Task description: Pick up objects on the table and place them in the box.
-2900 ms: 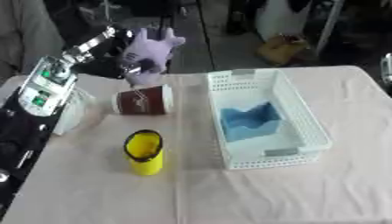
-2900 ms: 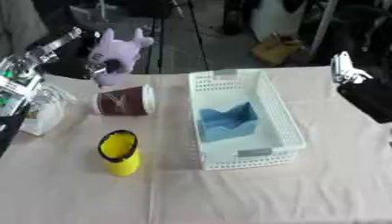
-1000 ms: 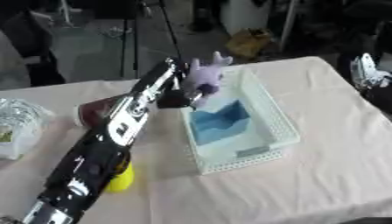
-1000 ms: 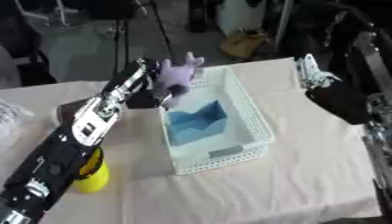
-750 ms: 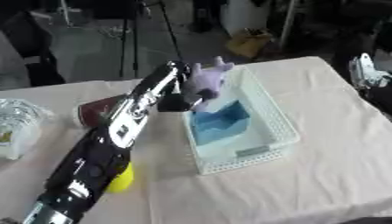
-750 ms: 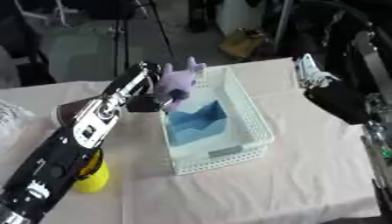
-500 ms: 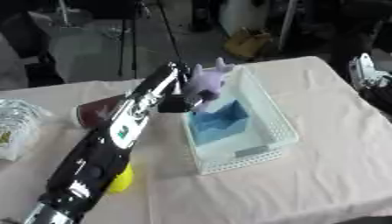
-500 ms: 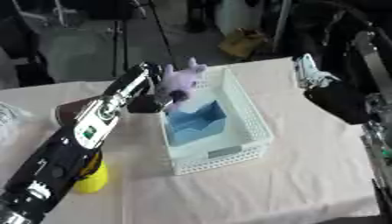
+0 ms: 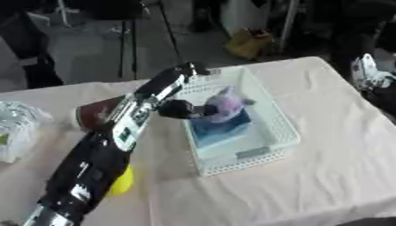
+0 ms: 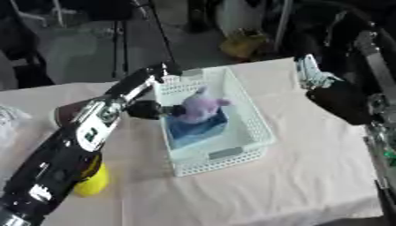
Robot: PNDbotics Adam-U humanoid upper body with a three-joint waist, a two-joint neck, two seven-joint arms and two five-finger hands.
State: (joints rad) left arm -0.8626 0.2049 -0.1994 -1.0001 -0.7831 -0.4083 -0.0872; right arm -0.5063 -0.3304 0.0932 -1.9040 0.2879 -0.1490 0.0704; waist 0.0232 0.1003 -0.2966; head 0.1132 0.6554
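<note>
— Where's the toy right now?

— I've got the purple plush toy [image 9: 225,105] inside the white basket [image 9: 272,122], over the blue box [image 9: 220,129] at its far half. My left hand [image 9: 184,109] sits at the toy's left side, reaching in over the basket's left wall.

— Is the hand off it?

— Yes; the fingers have opened, so the toy is just released.

— Which arm takes the next object?

— Left, I'd judge. The brown cup [image 9: 100,114] and yellow cup [image 9: 120,182] lie left of the basket. The right hand [image 10: 312,74], far right, fingers relaxed, is well apart.
</note>
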